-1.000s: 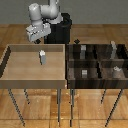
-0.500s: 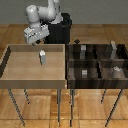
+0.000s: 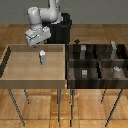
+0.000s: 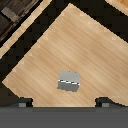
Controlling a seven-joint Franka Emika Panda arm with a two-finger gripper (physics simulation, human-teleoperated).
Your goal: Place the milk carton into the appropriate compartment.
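Observation:
The milk carton [image 3: 42, 57] stands upright in the light wooden tray [image 3: 20, 65], a small pale grey-white box with a lighter top. My gripper [image 3: 39, 41] hangs above it and slightly toward the exterior view's left, clear of it. In the wrist view the milk carton [image 4: 69, 81] lies on the tray floor ahead of my gripper [image 4: 64, 102]. The fingertips [image 4: 23, 102] are spread wide apart with nothing between them, so the gripper is open.
A dark tray of compartments [image 3: 97, 62] stands on the exterior view's right of the wooden tray. It holds a short grey cube [image 3: 84, 73], a taller dark-grey box [image 3: 114, 48] and other small items. The robot's black base [image 3: 62, 30] sits behind both trays.

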